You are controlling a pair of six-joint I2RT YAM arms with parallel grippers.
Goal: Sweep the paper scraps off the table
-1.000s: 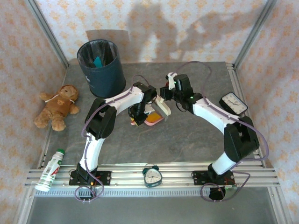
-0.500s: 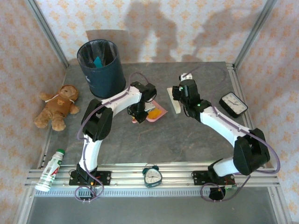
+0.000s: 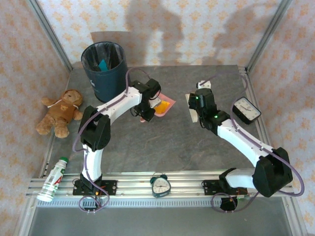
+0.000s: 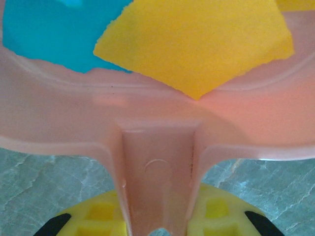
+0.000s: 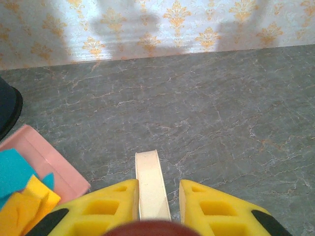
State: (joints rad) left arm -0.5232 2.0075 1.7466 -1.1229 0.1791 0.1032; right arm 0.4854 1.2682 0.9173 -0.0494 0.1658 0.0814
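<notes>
Pink dustpan (image 4: 157, 123); yellow, teal paper scraps (image 4: 197, 44); cream brush (image 5: 150, 182); grey-veined table (image 5: 206, 108).

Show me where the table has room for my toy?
Bare grey stone-patterned table lies in the near middle, behind the small green alarm clock, and along the back, right of the dark blue bin. Crowded around the pink plastic dustpan and cream flat tool.
</notes>
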